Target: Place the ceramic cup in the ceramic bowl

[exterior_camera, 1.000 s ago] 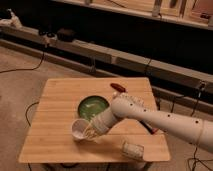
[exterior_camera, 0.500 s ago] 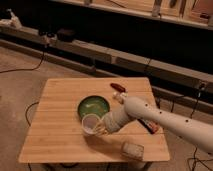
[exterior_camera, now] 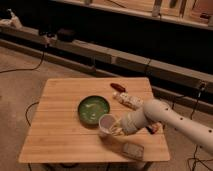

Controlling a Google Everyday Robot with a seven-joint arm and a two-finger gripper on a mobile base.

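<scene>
Tool (exterior_camera: 116, 128) pinches the ceramic cup (exterior_camera: 106, 123) at its side. The cup is tilted, just off the near right rim of the ceramic bowl (exterior_camera: 88, 108), above the wooden surface (exterior_camera: 55, 135). Next: carry it over the green centre, level it and lower it fully before letting go. Touching the rim could tip it.

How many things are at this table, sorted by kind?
Bowls: 1, ceramic bowl
Cups: 1, ceramic cup, in the gripper by the bowl's near rim
Packets: 3, rear packet, front packet, black-and-red packet partly behind the arm
Other: 1, red item
Total: 6 seen
</scene>
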